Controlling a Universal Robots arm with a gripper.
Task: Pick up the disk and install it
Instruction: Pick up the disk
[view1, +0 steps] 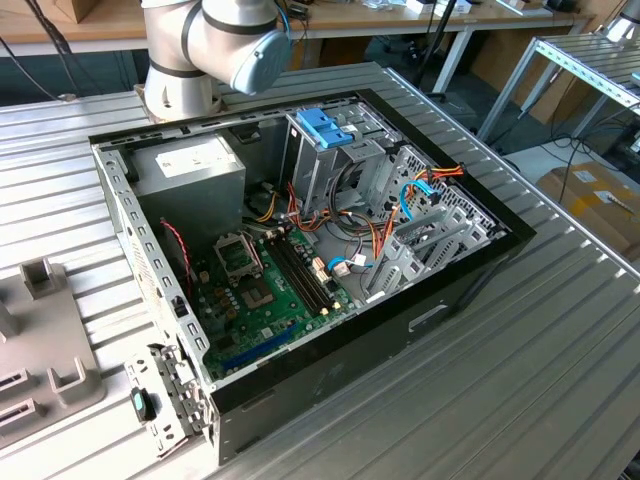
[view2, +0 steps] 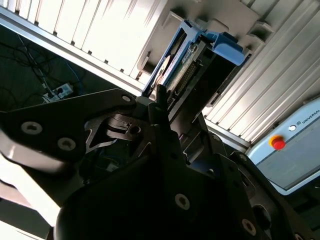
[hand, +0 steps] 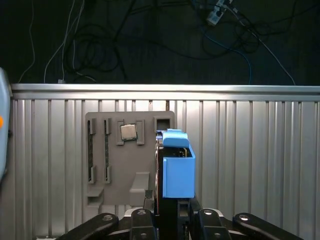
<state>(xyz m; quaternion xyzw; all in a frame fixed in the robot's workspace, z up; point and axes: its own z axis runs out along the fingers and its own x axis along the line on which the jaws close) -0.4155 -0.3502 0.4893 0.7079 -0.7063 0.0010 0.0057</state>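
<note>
Both jaws of the gripper (hand: 169, 212) are closed on the disk (hand: 178, 170), one against each flat face, so the drive stands on edge between them with its light-blue carrier rail pointing away from the fingers. In the second wrist view one dark fingertip (view2: 161, 97) lies against the side of the disk (view2: 186, 67), and the blue rail caps its far end.

The grey holder plate (hand: 112, 172) lies flat on the ribbed metal table (hand: 250, 165). In the first wrist view the disk, held in the air, shows against one long edge of that plate, its blue end close to a square pocket at the plate's corner. The drive is raised well off the plate. A small square chip (hand: 128, 131) sits in a recess of the plate, just beside the disk's far end in that view, and two narrow slots run along the plate on the other side of the chip.

In the exterior view the open computer case (view1: 330, 330) lies to the exterior view's right of the plate, close beside it, with a blue bracket (view1: 325, 127) atop its drive cage at the side of the case far from the plate.
</note>
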